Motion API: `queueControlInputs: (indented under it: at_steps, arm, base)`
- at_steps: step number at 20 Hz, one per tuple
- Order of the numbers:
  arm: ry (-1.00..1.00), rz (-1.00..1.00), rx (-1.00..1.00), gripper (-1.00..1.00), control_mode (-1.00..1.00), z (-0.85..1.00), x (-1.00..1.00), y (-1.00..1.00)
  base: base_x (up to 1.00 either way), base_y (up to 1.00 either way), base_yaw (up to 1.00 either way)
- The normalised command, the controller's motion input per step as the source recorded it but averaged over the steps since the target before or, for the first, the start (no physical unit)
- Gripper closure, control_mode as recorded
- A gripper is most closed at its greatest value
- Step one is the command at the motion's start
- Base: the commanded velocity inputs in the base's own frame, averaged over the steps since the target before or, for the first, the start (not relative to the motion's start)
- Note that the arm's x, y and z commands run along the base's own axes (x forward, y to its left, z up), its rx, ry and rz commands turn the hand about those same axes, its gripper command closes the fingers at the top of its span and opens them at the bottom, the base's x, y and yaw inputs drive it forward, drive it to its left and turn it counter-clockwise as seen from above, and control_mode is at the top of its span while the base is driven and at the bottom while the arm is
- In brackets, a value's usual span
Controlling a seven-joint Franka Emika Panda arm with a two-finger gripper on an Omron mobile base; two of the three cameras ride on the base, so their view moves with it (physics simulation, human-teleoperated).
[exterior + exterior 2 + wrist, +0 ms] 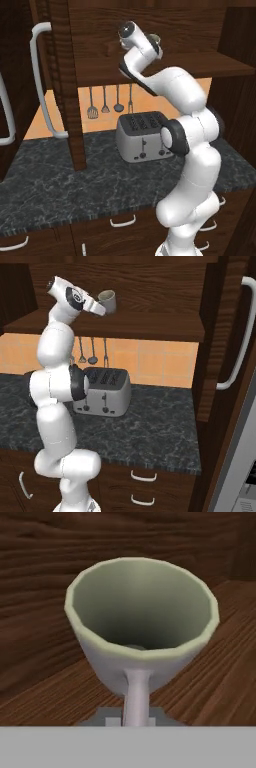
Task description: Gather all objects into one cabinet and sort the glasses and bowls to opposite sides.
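Up at the shelf, the hand [101, 307] grips the pale mug [107, 301] — handle nearest.

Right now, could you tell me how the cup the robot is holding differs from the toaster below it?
The cup is pale greenish-white and matte; the toaster is shiny silver. The cup is far smaller than the toaster. The cup is up at the cabinet shelf, gripped by the shut claw, while the toaster stands free on the dark counter. Both stand upright with their openings facing up.
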Motion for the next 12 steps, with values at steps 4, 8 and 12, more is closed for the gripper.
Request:
queueControlInputs:
  at_steps: [4, 8, 12]
  arm:
    - [-0.39, 0.07, -0.11, 1.0, -1.0, 0.16, -0.48, 0.04]
    - [-0.05, 0.11, 0.0, 1.0, -1.0, 0.07, -0.69, 0.0]
    - [0.0, 0.15, 0.0, 1.0, -1.0, 0.03, -0.86, 0.0]
  base:
    - [0.0, 0.0, 0.0]
    - [0.0, 0.0, 0.0]
    - [0.0, 0.0, 0.0]
